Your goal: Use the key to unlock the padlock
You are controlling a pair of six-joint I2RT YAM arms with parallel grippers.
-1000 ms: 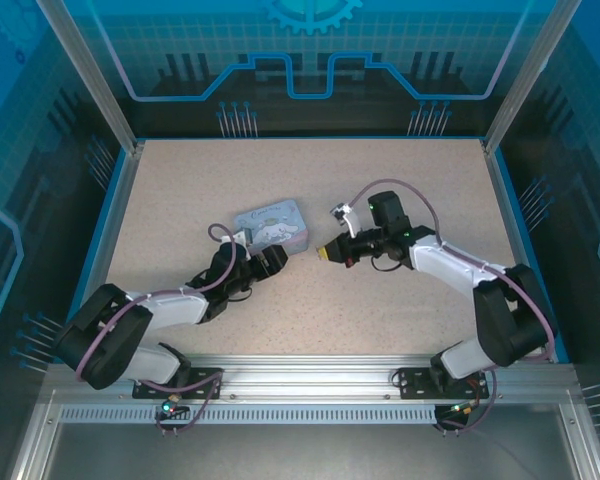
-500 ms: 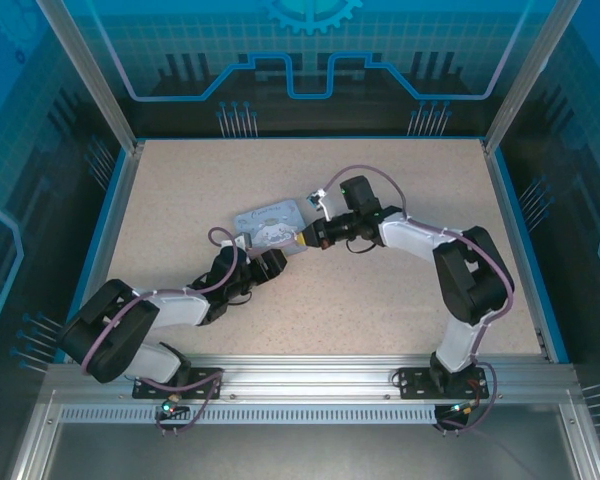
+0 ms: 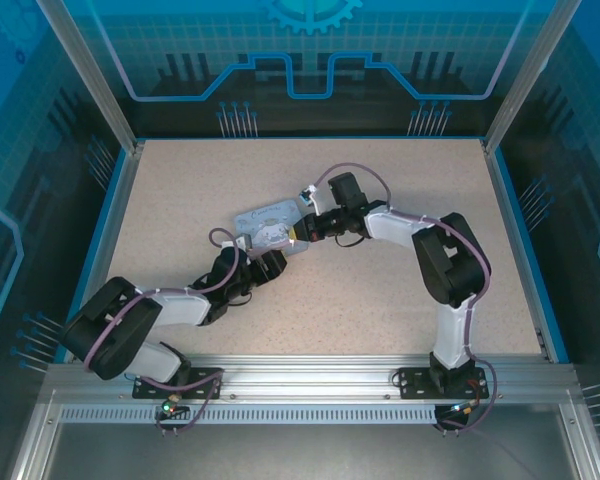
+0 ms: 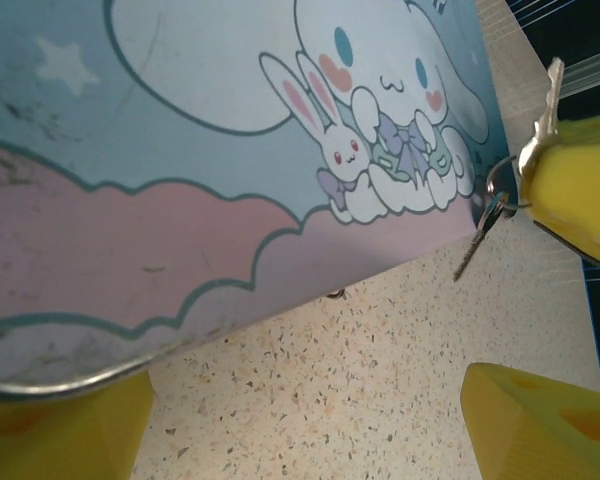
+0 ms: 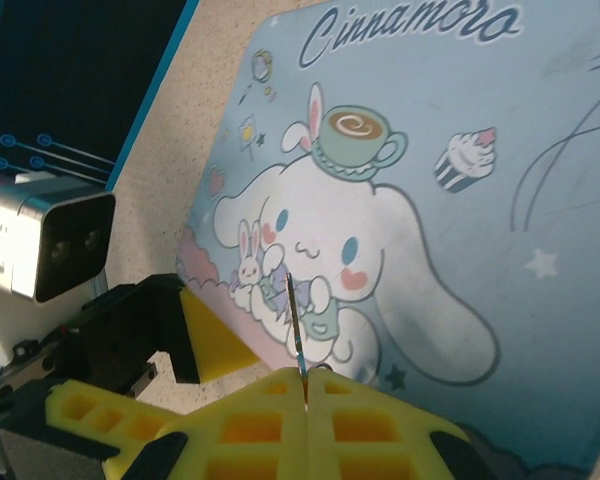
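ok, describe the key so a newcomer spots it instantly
Start at the light-blue cartoon tin mid-table, with the right gripper at its right edge. The key is the thin metal blade sticking out between that gripper's shut yellow fingers, far slimmer and darker than them.

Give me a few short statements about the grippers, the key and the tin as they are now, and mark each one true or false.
1. The right gripper is shut on the key. True.
2. The left gripper clamps the tin. False: its fingers stand wide apart, open.
3. The tin lies in the far right corner of the table. False: it lies near the middle, between the two grippers.
4. The tin's lid shows a white cartoon figure. True.
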